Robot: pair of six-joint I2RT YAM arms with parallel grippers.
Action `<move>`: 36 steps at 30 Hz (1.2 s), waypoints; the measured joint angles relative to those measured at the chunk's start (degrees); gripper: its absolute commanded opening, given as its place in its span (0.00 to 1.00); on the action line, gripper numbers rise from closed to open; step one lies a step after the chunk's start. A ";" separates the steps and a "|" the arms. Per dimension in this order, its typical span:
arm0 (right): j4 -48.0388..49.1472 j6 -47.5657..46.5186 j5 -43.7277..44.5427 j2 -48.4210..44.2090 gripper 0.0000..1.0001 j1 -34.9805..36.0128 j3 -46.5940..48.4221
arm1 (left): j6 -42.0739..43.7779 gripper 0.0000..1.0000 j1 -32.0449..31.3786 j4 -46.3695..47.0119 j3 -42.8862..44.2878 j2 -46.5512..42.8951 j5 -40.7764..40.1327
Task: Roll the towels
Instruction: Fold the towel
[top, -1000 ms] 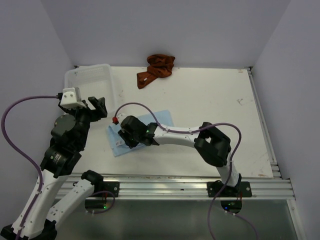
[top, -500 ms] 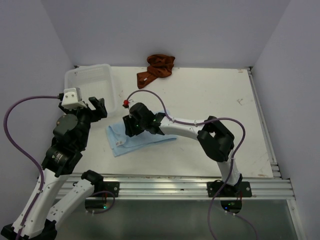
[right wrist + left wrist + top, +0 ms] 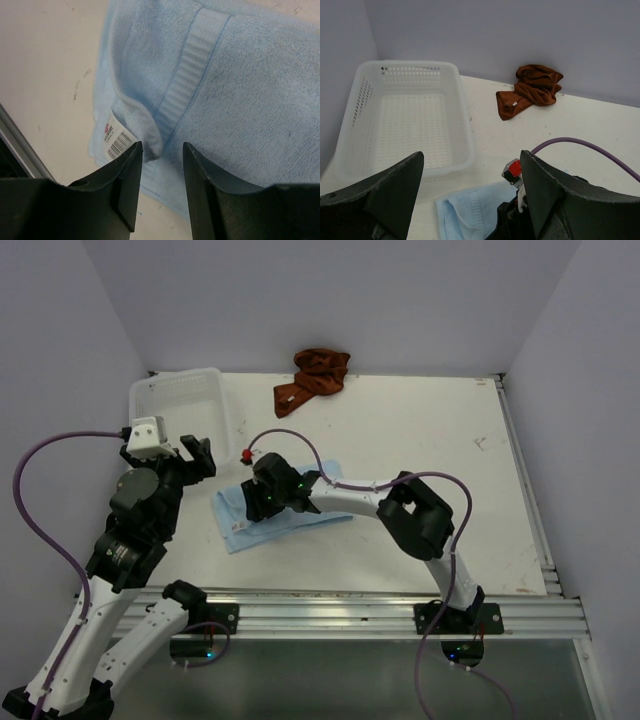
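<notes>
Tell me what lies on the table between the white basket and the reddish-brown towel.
Nothing lies there: only bare table separates the white basket from the reddish-brown towel. The left wrist view shows this best; the top view agrees.

White mesh basket (image 3: 178, 373) at the far left corner of the table (image 3: 420, 440), upright, open side up, holes through walls and floor, close against the left wall. White tabletop, small dark scuffs (image 3: 483, 443) toward the right. Pale lilac walls (image 3: 330, 300) behind and at both sides. Metal rail (image 3: 330, 608) along the near edge.
</notes>
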 measured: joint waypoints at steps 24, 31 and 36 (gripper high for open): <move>-4.37 -1.86 -1.03 0.72 0.00 0.00 6.99 | 0.00 0.83 0.00 0.04 -0.83 -0.76 0.15; -8.44 -3.50 -1.07 0.70 0.00 0.00 11.21 | 0.00 0.83 0.00 0.04 -0.83 -0.81 0.15; -9.81 -4.28 -1.49 0.70 0.00 0.02 12.59 | 0.00 0.83 0.00 0.04 -0.83 -0.81 0.15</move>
